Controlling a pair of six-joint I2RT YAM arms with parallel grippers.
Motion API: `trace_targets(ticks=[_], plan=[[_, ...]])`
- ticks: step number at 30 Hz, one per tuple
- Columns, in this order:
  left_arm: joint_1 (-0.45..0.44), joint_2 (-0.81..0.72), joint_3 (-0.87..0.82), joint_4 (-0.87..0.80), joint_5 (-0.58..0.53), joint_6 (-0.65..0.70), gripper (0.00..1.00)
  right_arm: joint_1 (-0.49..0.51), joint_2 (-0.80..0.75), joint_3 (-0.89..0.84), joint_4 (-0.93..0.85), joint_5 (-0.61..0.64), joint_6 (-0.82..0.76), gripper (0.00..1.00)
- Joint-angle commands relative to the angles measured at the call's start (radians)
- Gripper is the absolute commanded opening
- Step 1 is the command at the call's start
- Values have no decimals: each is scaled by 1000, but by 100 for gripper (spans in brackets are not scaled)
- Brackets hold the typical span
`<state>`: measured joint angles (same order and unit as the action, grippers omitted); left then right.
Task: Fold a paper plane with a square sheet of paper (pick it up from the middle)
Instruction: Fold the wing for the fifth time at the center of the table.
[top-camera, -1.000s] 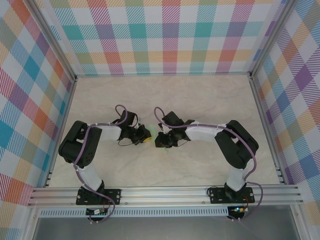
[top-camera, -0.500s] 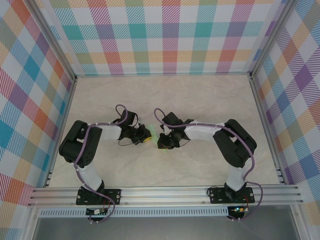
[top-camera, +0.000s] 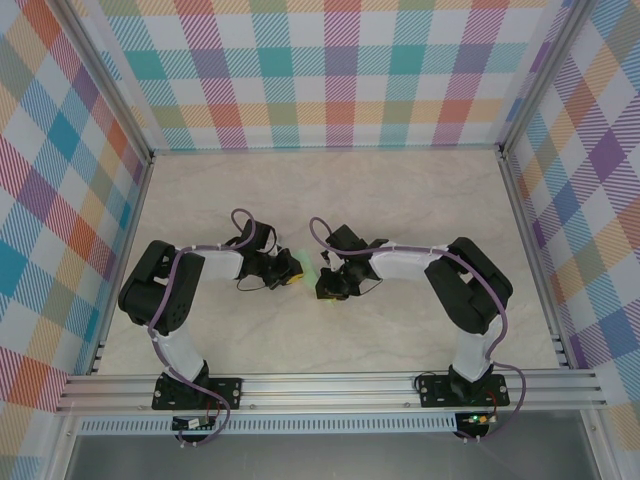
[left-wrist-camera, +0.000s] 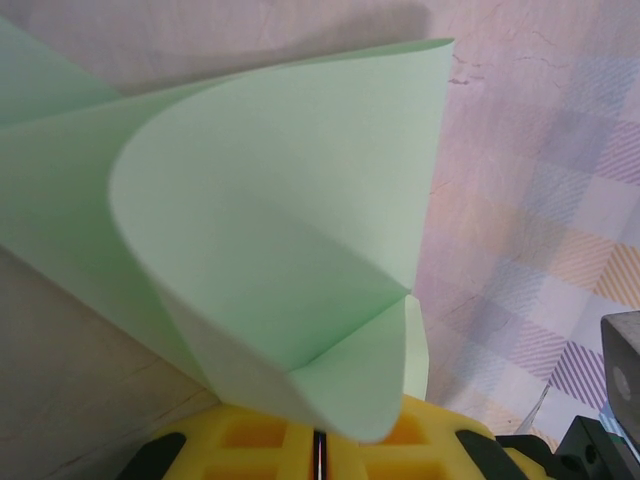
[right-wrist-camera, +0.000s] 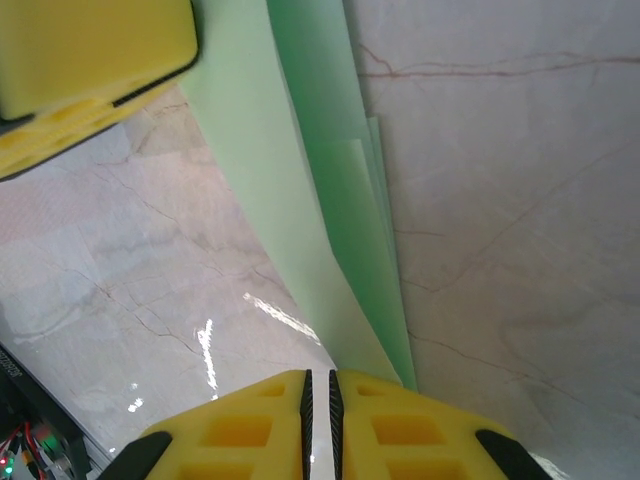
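Right hand (right-wrist-camera: 320, 390) had edged a bit away from my left hand (left-wrist-camera: 318, 450) vs. a sec ago; the left hardly budged. Both hands were close together. The left pinched the sheet (left-wrist-camera: 280, 230) at its creased corner, and the sheet bellied up in a loose curl just ahead of the pads. The right was slightly open at the folded end, w/ layers stacked right at its fingertips. The sheet extended btwn the two hands, just off the tabletop (top-camera: 400, 190).

I judged it v. light, thin and floppy: it holds a crease but buckles under any push and tears if both hands pull apart. Best grip was on creased, doubled edges, not the single curled ply. The tabletop was smooth, glossy marble-look, so prob. slippery for pressing folds. Plaid walls (top-camera: 330, 70) sat well clear of both hands, w/ plenty of room.
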<state>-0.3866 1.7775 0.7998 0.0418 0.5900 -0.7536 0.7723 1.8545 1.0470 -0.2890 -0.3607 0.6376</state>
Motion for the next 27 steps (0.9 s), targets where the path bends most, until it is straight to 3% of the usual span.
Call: trace_targets(ticks=[1, 12, 27], plan=[[-9, 54, -2, -67, -99, 17, 9, -5, 26, -28, -53, -7, -24, 15], [-9, 59, 1, -85, -115, 20, 9, -10, 26, -91, -57, -37, -30, 15], [-9, 55, 3, -103, -127, 23, 8, -17, -107, -229, -30, -115, -66, 13]])
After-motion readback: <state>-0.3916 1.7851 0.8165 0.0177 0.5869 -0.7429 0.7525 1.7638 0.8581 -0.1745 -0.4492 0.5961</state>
